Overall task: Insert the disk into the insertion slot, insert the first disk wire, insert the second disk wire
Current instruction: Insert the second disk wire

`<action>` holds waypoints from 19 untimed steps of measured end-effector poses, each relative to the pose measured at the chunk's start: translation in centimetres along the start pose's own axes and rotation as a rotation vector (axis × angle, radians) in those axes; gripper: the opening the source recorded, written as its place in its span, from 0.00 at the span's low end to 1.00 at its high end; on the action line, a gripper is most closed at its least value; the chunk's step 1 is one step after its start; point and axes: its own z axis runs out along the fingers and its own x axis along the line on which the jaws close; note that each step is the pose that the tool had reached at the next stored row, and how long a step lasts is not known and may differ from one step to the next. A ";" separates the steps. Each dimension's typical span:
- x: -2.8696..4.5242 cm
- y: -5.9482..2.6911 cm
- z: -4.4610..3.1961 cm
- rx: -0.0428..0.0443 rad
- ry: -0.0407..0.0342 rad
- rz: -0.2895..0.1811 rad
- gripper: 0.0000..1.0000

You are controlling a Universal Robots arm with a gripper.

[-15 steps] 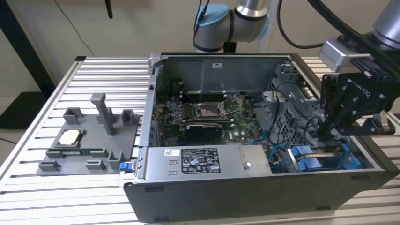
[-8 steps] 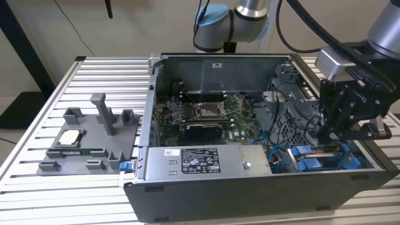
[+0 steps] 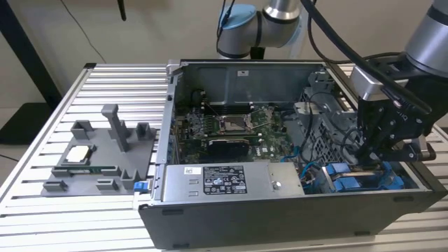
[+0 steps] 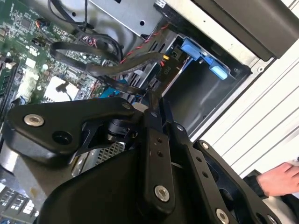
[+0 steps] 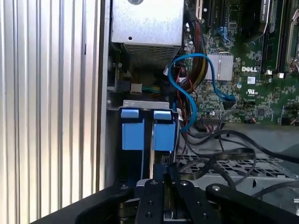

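Item: the disk (image 5: 142, 133), flat, rigid metal in a bright blue plastic carrier; it stands on edge in the insertion slot (image 3: 364, 181) at the case's corner; we judge it dense, shock-sensitive, best gripped by the carrier's edges; whether the gripper (image 3: 371, 155) holds anything we cannot tell.

Arm (image 3: 428, 31) entering from the exterior view's upper right, silver upper link angled downward, black wrist section hanging near vertical below it. Gripper (image 3: 374, 157) pointing down, low at the exterior view's right. In the second wrist view, black linkage bars of the gripper (image 4: 152, 100) drawn close together, fingers converging to a narrow tip. Same near-closed stance in the first wrist view (image 5: 152, 175). Person's hand (image 4: 280, 179) at the second wrist view's edge.
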 end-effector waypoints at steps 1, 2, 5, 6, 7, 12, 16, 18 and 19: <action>0.00 0.02 0.07 0.0046 -0.0011 0.000 0.16; 0.00 0.03 0.13 0.0077 -0.0019 0.000 0.16; 0.00 0.02 0.15 0.0095 -0.0021 -0.001 0.16; 0.01 0.02 0.15 0.0095 -0.0023 -0.001 0.16; 0.01 0.03 0.17 0.0096 -0.0028 0.000 0.16; 0.01 0.04 0.39 0.0158 -0.0424 0.000 0.16; 0.01 0.03 0.55 0.0189 -0.0418 0.000 0.16; 0.03 0.04 0.61 0.0192 -0.0407 0.001 0.16; 0.03 0.04 0.65 0.0202 -0.0392 0.002 0.16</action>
